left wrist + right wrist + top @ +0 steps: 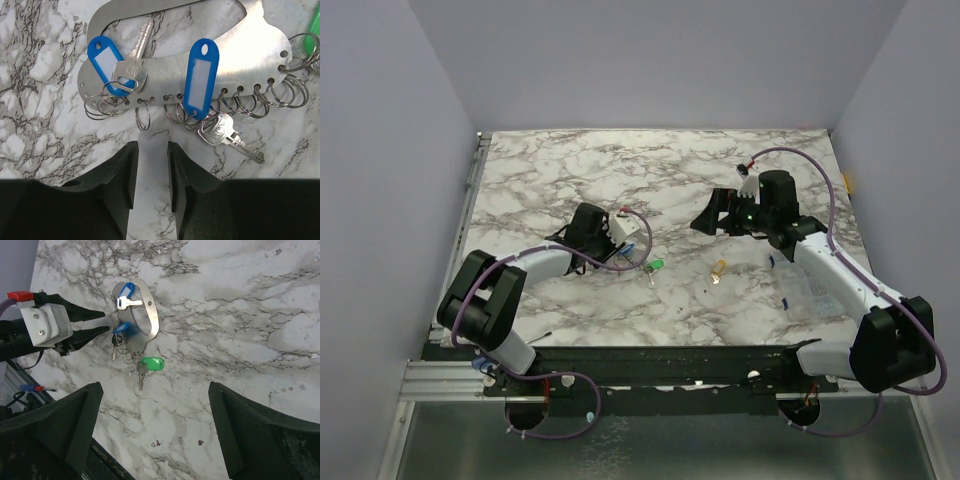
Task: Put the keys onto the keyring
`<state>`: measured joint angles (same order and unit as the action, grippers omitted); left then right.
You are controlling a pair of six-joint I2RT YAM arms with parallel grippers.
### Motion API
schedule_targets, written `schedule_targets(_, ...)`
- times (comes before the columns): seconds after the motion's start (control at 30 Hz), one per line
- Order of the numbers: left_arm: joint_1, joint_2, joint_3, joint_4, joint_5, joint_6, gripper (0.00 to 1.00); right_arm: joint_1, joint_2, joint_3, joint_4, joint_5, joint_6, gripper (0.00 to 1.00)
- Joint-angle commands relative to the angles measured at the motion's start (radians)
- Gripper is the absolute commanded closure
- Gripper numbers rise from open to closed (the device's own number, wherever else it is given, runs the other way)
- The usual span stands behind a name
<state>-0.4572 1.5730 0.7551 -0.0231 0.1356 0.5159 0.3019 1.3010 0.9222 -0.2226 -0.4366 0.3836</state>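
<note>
The keyring (pixel 165 75) is a flat silvery oval plate with several small split rings along its edge. It lies on the marble right in front of my left gripper (pixel 151 150), which is closing with only bare table between its fingers. Two silver keys with blue tags (pixel 131 70) (pixel 227 136) hang from its rings. A green-tagged key (pixel 140 376) lies at the plate's near end. A yellow-gold key (pixel 719 270) lies alone mid-table. My right gripper (pixel 155 387) hovers wide open and empty, looking down at the keyring (pixel 150 310).
A clear plastic packet (pixel 805 292) lies beside the right arm. Lilac walls close in the table on three sides. A metal rail (pixel 450 375) runs along the near edge.
</note>
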Motion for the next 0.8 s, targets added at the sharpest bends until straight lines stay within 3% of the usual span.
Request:
schedule_targets(0.0, 0.004, 0.007, -0.010, 0.048, 0.056, 0.023, 0.64, 0.006, -0.020, -0.017, 0.029, -0.029, 0.005, 0.00)
schedule_targets(0.6, 0.005, 0.027, -0.046, 0.152, 0.040, 0.028, 0.70, 0.006, -0.034, -0.026, 0.038, -0.038, 0.005, 0.00)
schedule_targets(0.77, 0.004, 0.035, -0.053, 0.164, 0.067, 0.027, 0.86, 0.006, -0.037, -0.028, 0.040, -0.038, 0.005, 0.00)
